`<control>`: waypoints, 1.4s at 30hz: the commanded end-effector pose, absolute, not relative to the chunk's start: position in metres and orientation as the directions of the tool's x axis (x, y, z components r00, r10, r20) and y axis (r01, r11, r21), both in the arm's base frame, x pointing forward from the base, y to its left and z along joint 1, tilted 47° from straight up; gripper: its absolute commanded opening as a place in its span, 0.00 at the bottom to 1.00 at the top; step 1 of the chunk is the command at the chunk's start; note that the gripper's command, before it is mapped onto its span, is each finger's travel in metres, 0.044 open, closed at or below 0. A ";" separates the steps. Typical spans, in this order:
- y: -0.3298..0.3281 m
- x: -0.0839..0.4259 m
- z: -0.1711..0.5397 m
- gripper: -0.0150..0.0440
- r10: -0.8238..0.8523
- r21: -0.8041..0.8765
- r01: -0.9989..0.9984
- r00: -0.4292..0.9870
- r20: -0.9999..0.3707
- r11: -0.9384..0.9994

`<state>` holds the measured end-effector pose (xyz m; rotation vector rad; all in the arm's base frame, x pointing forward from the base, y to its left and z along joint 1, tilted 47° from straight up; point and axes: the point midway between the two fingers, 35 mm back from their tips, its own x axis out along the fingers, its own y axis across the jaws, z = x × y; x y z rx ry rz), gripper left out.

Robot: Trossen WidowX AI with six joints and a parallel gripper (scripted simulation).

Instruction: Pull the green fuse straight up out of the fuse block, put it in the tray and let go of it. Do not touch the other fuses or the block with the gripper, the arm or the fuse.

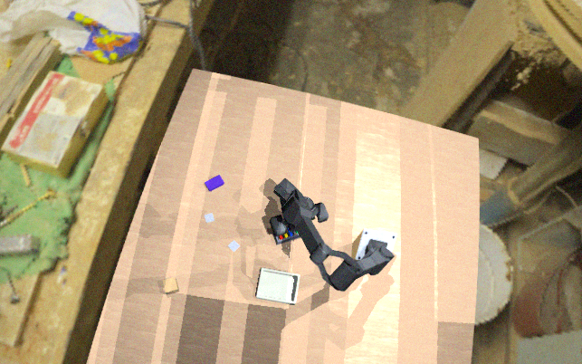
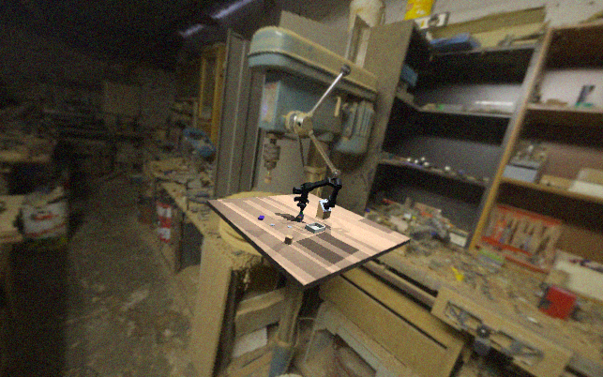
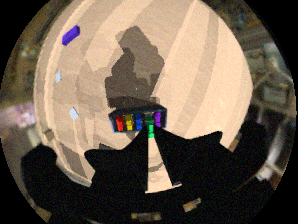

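Note:
My gripper [image 3: 149,128] [image 2: 299,218] points down at the fuse block and is shut on the green fuse [image 3: 151,133]. The fuse's bright top shows between the fingertips and stands out past the block's near edge in the wrist view. It looks raised above its row; whether its lower end is clear of the slot I cannot tell. The dark fuse block [image 3: 135,111] [image 1: 286,241] holds the red fuse [image 3: 120,123], yellow fuse [image 3: 129,123], blue fuse [image 3: 139,122] and purple fuse [image 3: 158,119]. The white tray [image 1: 275,300] [image 2: 315,232] stands apart from the block, empty.
A purple-blue block [image 1: 214,183] [image 2: 261,218] [image 3: 71,35], two pale flat squares [image 1: 209,217] [image 1: 233,245] and a small wooden block [image 1: 171,285] [image 2: 289,239] lie on the far side of the fuse block from the arm's base. The arm [image 1: 304,226] reaches over the fuse block's side.

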<state>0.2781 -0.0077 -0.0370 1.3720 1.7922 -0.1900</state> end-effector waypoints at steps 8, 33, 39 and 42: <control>-0.013 0.278 -0.033 0.25 0.719 0.357 0.849 -0.039 -0.694 0.390; -0.010 0.291 0.006 0.25 0.709 0.351 0.850 -0.037 -0.704 0.392; 0.020 0.303 0.038 0.25 0.704 0.348 0.851 -0.034 -0.710 0.392; 0.036 0.306 0.054 0.25 0.704 0.349 0.851 -0.033 -0.710 0.392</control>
